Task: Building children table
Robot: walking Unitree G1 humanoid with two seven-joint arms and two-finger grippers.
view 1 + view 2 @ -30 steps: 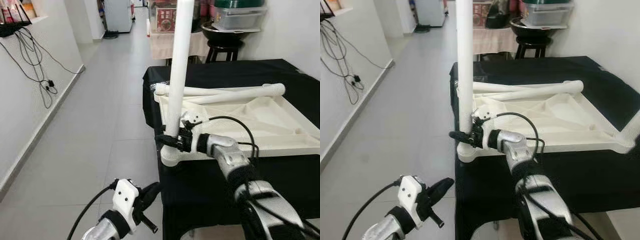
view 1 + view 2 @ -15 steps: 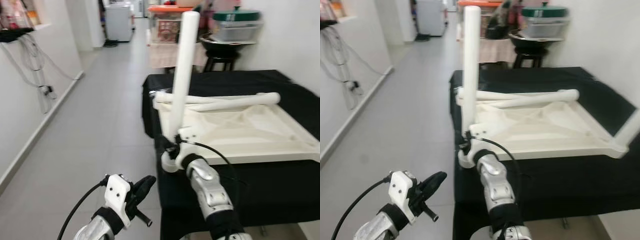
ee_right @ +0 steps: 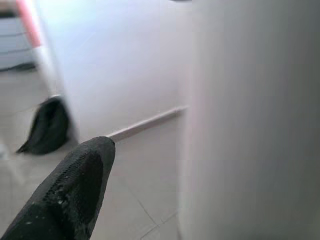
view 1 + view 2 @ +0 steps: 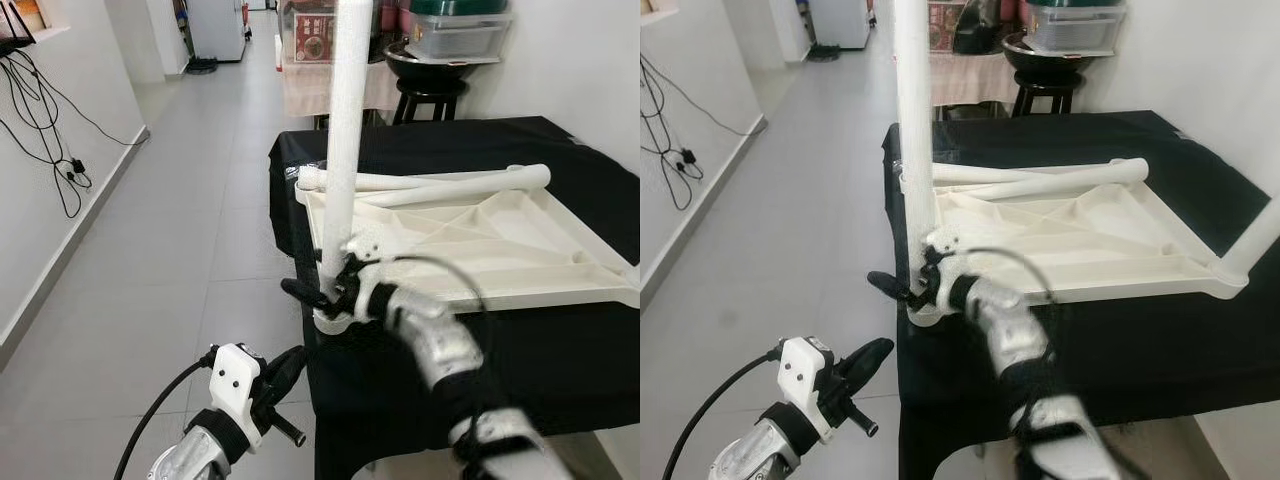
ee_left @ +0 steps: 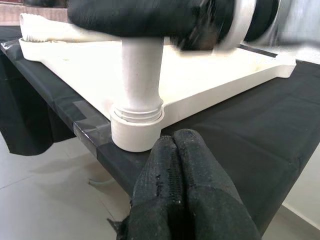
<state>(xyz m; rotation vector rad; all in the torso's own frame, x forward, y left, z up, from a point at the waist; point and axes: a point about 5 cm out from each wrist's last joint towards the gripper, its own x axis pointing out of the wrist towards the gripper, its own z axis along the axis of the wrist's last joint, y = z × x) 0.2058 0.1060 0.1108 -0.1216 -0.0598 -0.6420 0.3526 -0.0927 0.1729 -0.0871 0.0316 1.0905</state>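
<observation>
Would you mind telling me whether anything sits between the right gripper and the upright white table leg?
Nothing visible does: the right gripper is already at the upright white plastic table leg, just above its corner socket in the upturned white tabletop.
</observation>
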